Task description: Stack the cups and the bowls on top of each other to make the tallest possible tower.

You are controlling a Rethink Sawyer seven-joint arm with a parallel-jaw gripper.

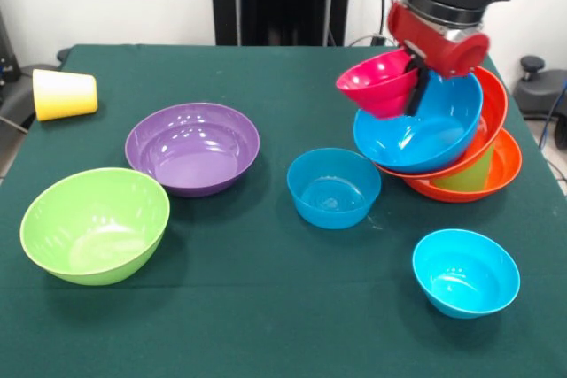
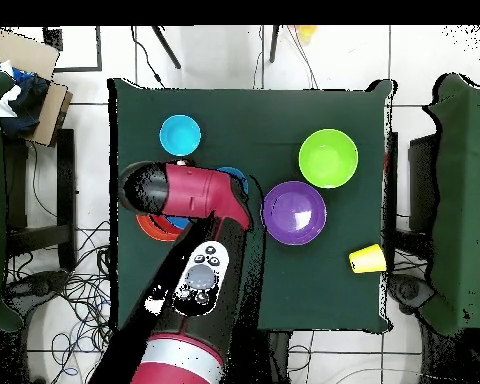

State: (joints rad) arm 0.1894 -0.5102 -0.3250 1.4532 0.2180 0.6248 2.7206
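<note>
Pinching the rim of the pink-red bowl [image 1: 379, 82], the end effector [image 1: 415, 77] holds it tilted at the top of the tower [image 1: 443, 143]. Directly beneath it leans a blue bowl [image 1: 423, 130], then two orange bowls [image 1: 496, 143] with a light green cup [image 1: 468, 172] showing between them. Below and beside the end effector on the green surface [image 1: 266, 245] sit another blue bowl [image 1: 333, 188] and a cyan bowl [image 1: 465, 273]; well apart lie the purple bowl [image 1: 192, 148], lime green bowl [image 1: 95, 225] and tipped yellow cup [image 1: 64, 94].

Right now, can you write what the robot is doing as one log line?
hand: shut on pink bowl | pink bowl: tilted over blue bowl | tower: leaning | yellow cup: on its side
</note>
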